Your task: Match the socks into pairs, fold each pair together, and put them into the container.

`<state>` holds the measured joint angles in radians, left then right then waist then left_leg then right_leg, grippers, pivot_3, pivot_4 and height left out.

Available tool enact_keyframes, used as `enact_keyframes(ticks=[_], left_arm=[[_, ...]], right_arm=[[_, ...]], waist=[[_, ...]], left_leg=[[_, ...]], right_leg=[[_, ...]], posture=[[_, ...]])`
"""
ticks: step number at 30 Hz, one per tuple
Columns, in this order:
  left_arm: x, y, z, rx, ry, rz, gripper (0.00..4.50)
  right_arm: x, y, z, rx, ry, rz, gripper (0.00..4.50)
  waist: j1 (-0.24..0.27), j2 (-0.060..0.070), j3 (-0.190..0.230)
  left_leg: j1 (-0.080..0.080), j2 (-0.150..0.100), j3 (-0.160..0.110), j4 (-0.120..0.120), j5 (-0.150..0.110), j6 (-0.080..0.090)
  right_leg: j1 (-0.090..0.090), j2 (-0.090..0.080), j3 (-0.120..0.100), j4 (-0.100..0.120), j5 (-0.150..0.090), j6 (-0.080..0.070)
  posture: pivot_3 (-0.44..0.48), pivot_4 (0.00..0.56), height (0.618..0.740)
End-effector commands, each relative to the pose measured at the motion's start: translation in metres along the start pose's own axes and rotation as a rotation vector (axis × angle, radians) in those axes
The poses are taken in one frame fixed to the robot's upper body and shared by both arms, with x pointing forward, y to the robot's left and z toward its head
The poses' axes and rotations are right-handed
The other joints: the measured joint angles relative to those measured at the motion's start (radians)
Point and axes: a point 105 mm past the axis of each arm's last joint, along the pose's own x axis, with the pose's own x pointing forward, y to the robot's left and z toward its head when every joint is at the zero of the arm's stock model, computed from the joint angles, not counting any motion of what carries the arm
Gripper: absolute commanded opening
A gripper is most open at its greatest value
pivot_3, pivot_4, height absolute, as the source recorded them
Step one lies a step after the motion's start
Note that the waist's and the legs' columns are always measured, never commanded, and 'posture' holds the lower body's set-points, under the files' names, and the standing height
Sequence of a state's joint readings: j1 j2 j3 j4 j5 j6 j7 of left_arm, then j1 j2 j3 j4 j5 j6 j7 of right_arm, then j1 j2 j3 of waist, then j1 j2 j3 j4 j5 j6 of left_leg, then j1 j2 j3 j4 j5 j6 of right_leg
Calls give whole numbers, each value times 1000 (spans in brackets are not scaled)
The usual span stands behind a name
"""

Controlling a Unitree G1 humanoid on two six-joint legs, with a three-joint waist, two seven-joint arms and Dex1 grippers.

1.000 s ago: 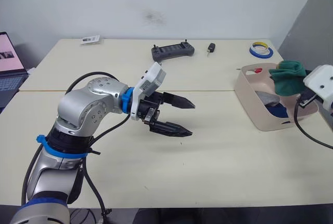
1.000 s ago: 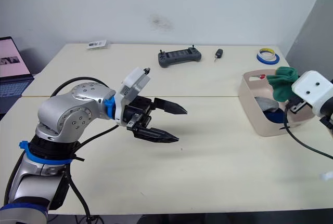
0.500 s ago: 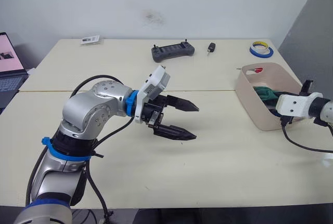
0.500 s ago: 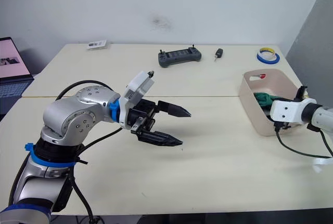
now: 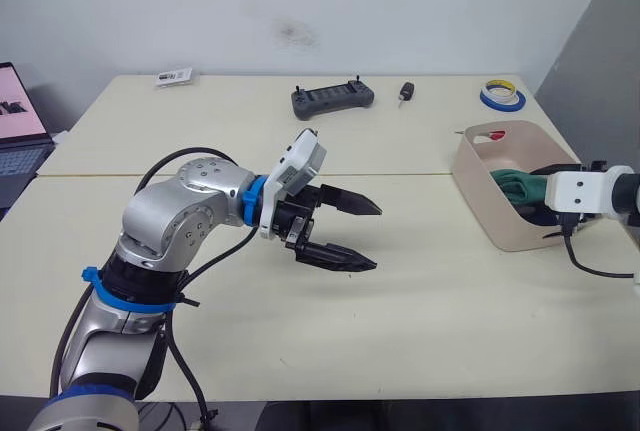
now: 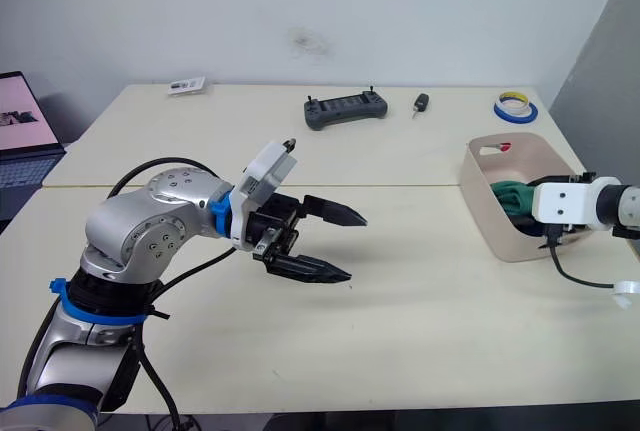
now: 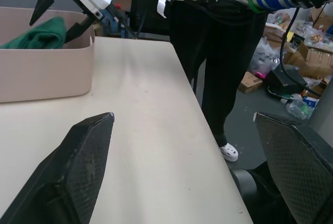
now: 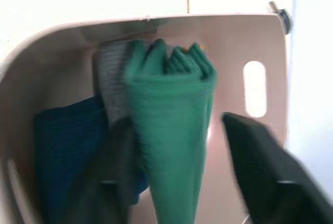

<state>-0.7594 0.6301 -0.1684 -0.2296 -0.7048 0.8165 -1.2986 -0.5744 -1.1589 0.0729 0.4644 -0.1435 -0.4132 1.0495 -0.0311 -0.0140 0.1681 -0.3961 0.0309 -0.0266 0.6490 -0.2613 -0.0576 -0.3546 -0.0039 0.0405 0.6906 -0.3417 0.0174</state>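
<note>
Container (image 5: 487, 196) sat near the right edge of the table (image 5: 420, 281), pale pink-beige, oval handle slot in its far wall. Inside it lay the green pair (image 8: 171, 130), folded, on top of the others; a grey sock (image 8: 112, 78) and a dark blue sock (image 8: 67, 146) showed beside and partly under it. How many socks lay in each bundle could not be counted; the lower layers were covered.

Right claw (image 8: 182, 151) was at the container's near-right rim, fingers spread apart on either side of the green pair, not touching it as far as the wrist view showed. In the head views the fingertips showed past the white wrist housing.

Left claw (image 5: 355, 234) hovered over the middle of the table, fingers wide apart, nothing between them.

Along the far edge: a dark handheld controller (image 5: 332, 100), a small black key fob (image 5: 405, 93), a tape roll (image 5: 501, 96) near the far right corner, a small card (image 5: 173, 76). A laptop (image 5: 20, 126) was cut off beyond the left edge.
</note>
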Motion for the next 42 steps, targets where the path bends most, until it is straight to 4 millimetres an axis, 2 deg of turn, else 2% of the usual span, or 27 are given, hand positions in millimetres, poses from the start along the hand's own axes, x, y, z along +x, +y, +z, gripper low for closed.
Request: enact_keyframes(ticks=[1, 2, 7, 11, 15, 16, 19, 20, 21, 24, 26, 29, 31, 35, 37, 42], left_arm=[[2, -1, 7, 39, -8, -10, 4500], [2, -1, 7, 40, -10, -10, 4500], [3, 0, 9, 45, -24, -8, 4500], [-2, 9, 17, 104, -72, 72, 4500], [-18, 16, 14, 144, -52, 169, 4500], [-31, 21, 7, 138, -26, 238, 4500], [-95, 37, -36, 120, 108, 617, 4500], [-107, 37, -46, 127, 144, 688, 4500], [-113, 37, -51, 134, 163, 721, 4500], [-157, 30, -91, 47, 250, 959, 4500], [-176, 22, -106, 46, 275, 1069, 4500], [-212, -1, -135, -25, 313, 1266, 4500], [-221, -12, -144, -43, 326, 1322, 4500], [-247, -58, -179, -180, 377, 1459, 4500], [-252, -72, -188, -217, 396, 1491, 4500], [-256, -79, -196, -220, 411, 1545, 4500]], right_arm=[[-22, -21, 6, -24, 3, -32, 4085], [-26, -21, 5, -27, 12, -16, 4390], [-44, -20, 0, -3, 55, 27, 4390], [-64, -36, 1, 31, 54, -87, 4390], [-80, -43, 12, 60, -2, -196, 4390], [-82, -40, 20, 93, -40, -223, 4390], [-79, -21, 59, 262, -262, -332, 4390], [-77, -15, 67, 307, -302, -347, 4390], [-76, -11, 71, 336, -318, -353, 4390], [-66, 17, 85, 452, -378, -369, 4390], [-62, 31, 89, 506, -384, -370, 4390], [-55, 64, 85, 628, -364, -342, 4390], [-53, 75, 83, 676, -358, -335, 4390], [-41, 107, 73, 804, -318, -353, 4390], [-40, 117, 67, 822, -291, -355, 4390], [-36, 142, 56, 792, -229, -320, 4390]], waist=[[0, 0, 0], [0, 0, 0], [0, 0, 0], [1, 1, 0], [0, 1, 0], [-1, 1, 0], [-7, 1, -1], [-10, 1, -1], [-9, 1, 0], [3, 1, 1], [8, 1, 0], [14, -1, -1], [14, -1, -1], [10, -4, -3], [4, -4, -2], [4, -6, -4]], left_leg=[[0, 0, 0, 0, 0, 0], [0, 0, 0, 0, 0, 0], [0, 0, 0, 0, -1, 2], [0, 0, 0, 0, -1, 3], [0, 0, 0, 0, -1, 2], [0, 0, 0, 0, -1, 2], [4, 2, 0, -2, -1, 2], [6, 3, -1, -3, -1, 3], [6, 7, -2, -3, -2, 3], [6, 7, -2, -2, -3, 6], [6, 7, -2, -2, -4, 6], [4, 5, -2, -2, -4, 6], [4, 6, -2, -3, -4, 6], [6, 4, -2, -4, -4, 6], [6, 4, -2, -4, -4, 6], [9, 3, -2, -4, -4, 6]], right_leg=[[0, 0, 0, 0, 0, 0], [0, 0, 0, 0, 0, 0], [0, 0, 0, 0, 0, 0], [0, 0, 0, 0, 0, 0], [0, 0, 0, 0, 0, 0], [0, 0, 0, 0, 0, 0], [2, 0, 3, 0, 0, 0], [3, 1, 4, 0, 0, 0], [2, 2, 4, 1, 0, 0], [1, 1, 3, 4, 0, 0], [2, 1, 3, 3, 0, 0], [1, -2, 3, 0, 0, 0], [2, -2, 2, -1, 0, 0], [2, -4, 2, 0, 0, 0], [2, -4, 3, 0, 0, 0], [4, -5, 2, 0, 0, 0]], posture=[[0, 150, 740], [0, 150, 740], [0, 150, 740], [0, 150, 740], [0, 150, 740], [0, 150, 740], [0, 150, 740], [0, 150, 740], [0, 150, 740], [0, 150, 740], [0, 150, 740], [0, 150, 740], [0, 150, 740], [0, 150, 740], [0, 150, 740], [0, 150, 740]])
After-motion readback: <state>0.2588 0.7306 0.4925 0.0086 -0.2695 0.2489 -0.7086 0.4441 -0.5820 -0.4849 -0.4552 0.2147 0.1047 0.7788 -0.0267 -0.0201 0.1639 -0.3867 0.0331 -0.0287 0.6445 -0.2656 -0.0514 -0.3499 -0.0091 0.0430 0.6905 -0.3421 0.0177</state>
